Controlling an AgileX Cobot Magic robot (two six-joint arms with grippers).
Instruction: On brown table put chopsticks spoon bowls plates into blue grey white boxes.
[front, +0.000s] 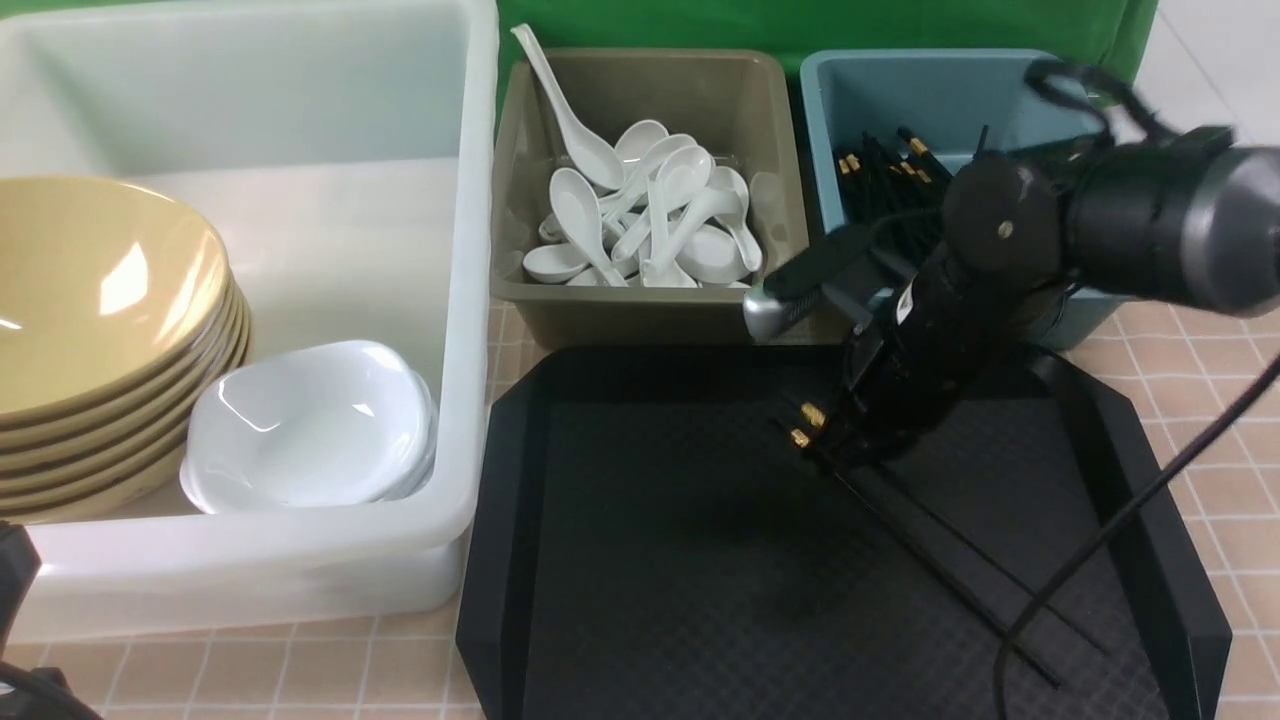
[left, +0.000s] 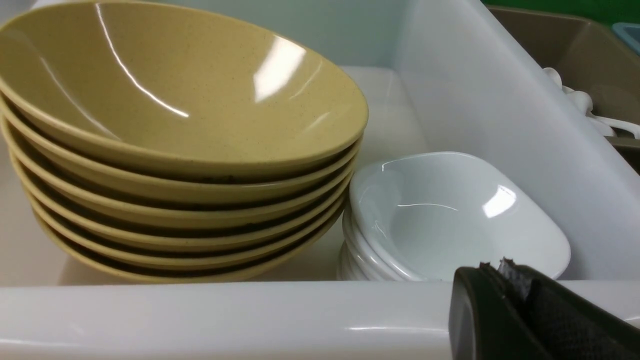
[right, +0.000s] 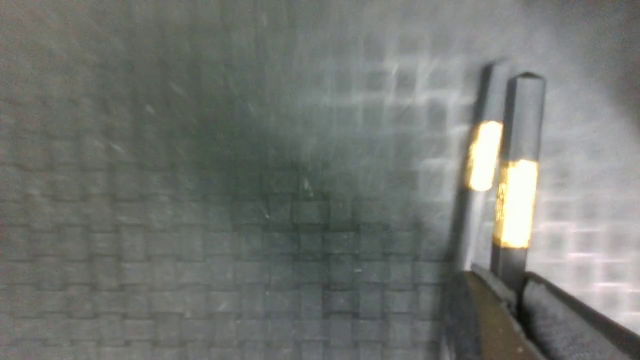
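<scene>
The right fingers are clenched on one of the two chopsticks just below its gold band, low over the black tray. The pair's long axis runs from the banded ends at the fingers diagonally toward the tray's near right corner, where the thin tips appear to rest. The blue box lies just beyond the tray, ahead of this arm, so the right arm is nearer. The left fingers are pressed together, empty, beside the white tub.
</scene>
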